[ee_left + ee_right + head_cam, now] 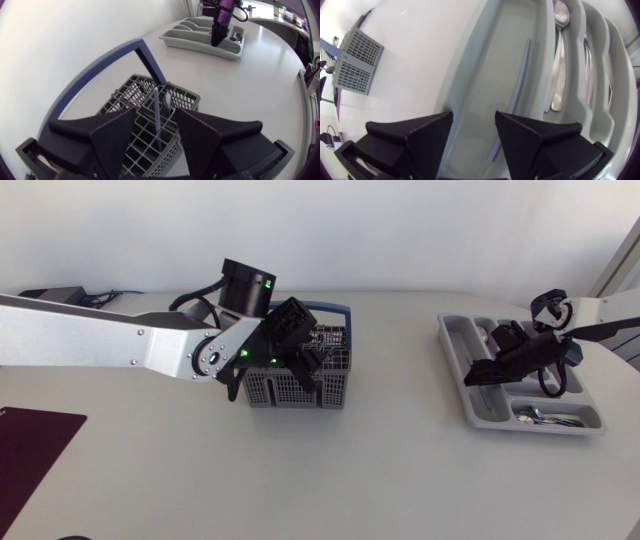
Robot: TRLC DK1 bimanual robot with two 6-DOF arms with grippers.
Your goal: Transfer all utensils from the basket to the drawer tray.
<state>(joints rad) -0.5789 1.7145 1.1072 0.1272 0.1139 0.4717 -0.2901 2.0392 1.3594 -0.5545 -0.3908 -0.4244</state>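
My left end effector [155, 116] hangs released over the cutlery basket [129, 93]. A pale-blue utensil handle [156, 102] stands upright in a cell ahead of its gap, and the basket's blue carry handle [90, 80] arches just beyond. Well right of the basket, my right end effector [474, 116], also released, hovers over the drawer tray [487, 70], where a matching utensil [521, 77] and spoons [559, 60] lie.

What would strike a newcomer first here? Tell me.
The left gripper hangs with open fingers over the grey basket mid-table, a pale blue utensil standing upright below the gap. At the table's right, the right gripper, open, hovers above the drawer tray, where another blue utensil lies in the compartment beside spoons.
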